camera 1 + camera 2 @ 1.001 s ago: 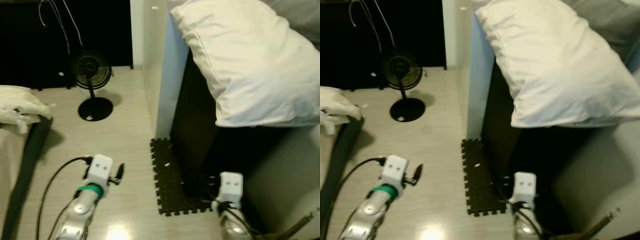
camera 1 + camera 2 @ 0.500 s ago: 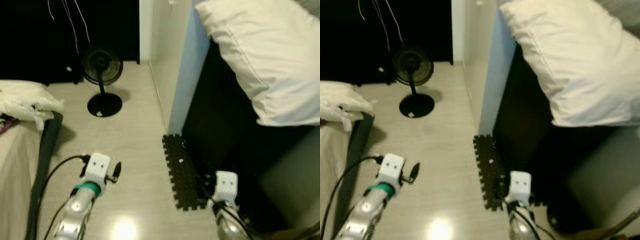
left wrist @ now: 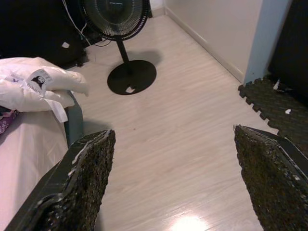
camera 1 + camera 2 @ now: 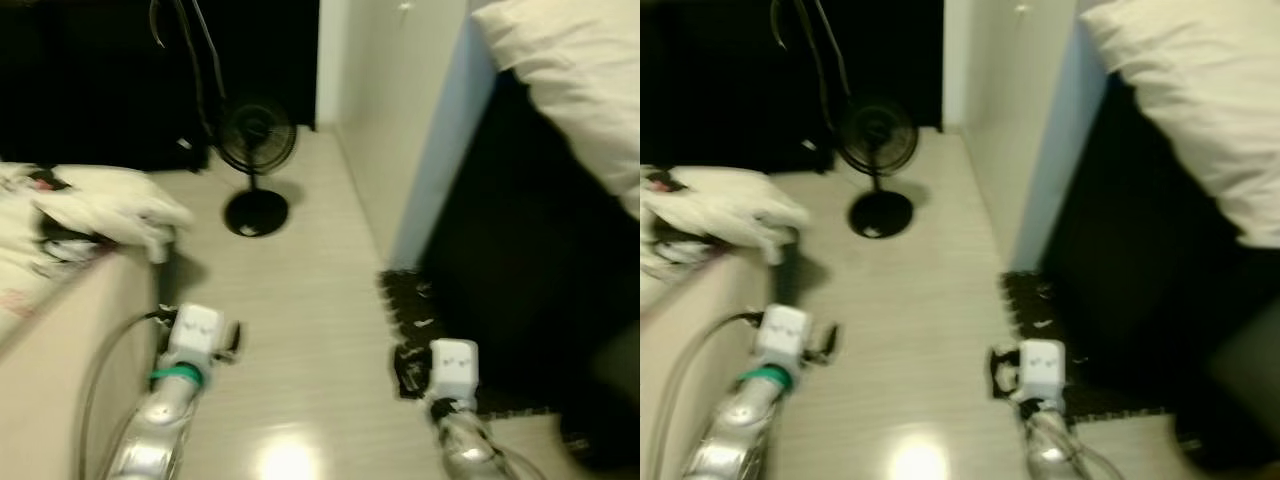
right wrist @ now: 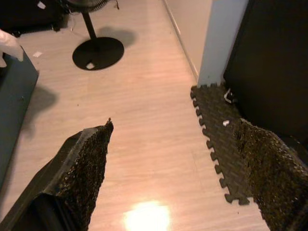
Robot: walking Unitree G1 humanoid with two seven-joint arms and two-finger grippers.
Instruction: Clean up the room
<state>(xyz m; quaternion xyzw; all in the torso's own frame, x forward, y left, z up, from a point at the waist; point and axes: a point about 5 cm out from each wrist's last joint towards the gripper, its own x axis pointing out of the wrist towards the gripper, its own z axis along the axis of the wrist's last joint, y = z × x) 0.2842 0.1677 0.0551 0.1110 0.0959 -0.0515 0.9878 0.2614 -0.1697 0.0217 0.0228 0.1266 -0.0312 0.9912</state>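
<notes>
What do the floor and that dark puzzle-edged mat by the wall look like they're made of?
The floor looks like pale wood-look laminate or vinyl planks: faint board lines, a glossy light glare. The mat looks like black foam tile: interlocking toothed edges, embossed matte surface.

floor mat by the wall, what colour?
Black interlocking foam floor mat, a few white scraps on it; clearest in right wrist view.

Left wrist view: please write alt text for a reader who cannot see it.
The left gripper is open and empty above a pale wooden floor. Ahead stands a black pedestal fan, with a white blanket on a bed edge and a dark foam mat by a white wall.
</notes>
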